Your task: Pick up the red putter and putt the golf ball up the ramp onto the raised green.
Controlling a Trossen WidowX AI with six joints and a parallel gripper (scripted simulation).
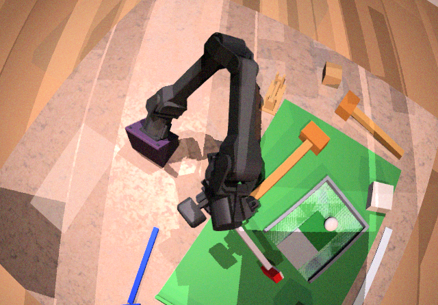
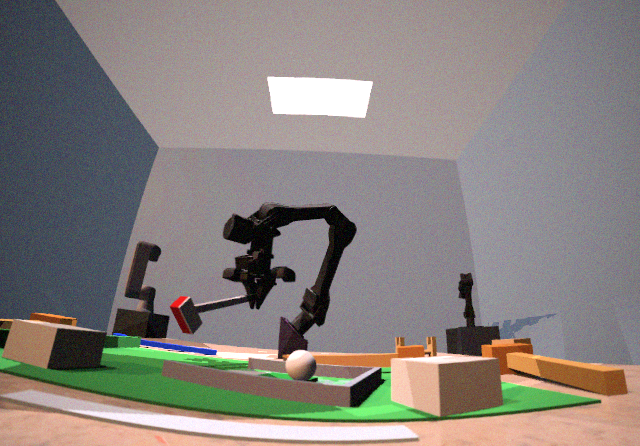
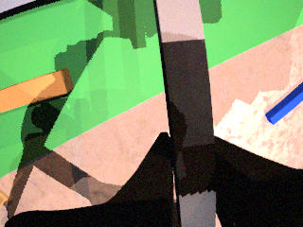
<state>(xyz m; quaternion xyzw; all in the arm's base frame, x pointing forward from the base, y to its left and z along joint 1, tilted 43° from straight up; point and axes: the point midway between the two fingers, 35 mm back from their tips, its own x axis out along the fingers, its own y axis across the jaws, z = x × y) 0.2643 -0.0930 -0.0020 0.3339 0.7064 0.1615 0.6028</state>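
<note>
Putter (image 1: 257, 252) head-down, angled off gripper (image 1: 236, 223)

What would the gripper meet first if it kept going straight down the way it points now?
Probably the green mat. The gripper, shut on the red putter shaft, points down from well above the table, near the mat's edge, so depth is uncertain; it might meet bare table instead.

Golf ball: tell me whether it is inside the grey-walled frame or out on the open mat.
Inside. The golf ball sits within the grey frame on its dark green patch; the exterior view shows it behind the near wall.
</note>
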